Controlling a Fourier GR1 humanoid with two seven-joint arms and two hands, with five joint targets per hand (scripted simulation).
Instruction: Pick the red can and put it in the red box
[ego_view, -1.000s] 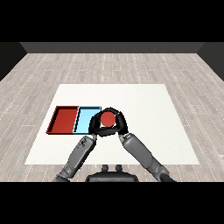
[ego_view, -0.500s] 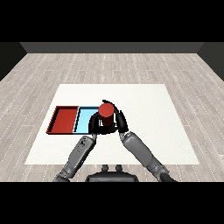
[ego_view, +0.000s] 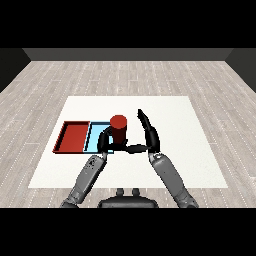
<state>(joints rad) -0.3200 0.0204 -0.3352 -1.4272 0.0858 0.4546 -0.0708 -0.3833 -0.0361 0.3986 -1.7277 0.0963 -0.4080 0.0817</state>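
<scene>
Standing upright – red can (ego_view: 119, 129) in curled left hand (ego_view: 106, 143); right hand (ego_view: 149, 135) spread wide.

Can (ego_view: 119, 129) between both hands, beside trays (ego_view: 75, 137)

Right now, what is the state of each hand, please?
Left hand: shut on the red can.
Right hand: open, fingers straight, beside the can, holding nothing.

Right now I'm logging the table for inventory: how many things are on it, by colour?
Red: 2, can and tray
Light blue: 1, tray
Total: 3
</scene>
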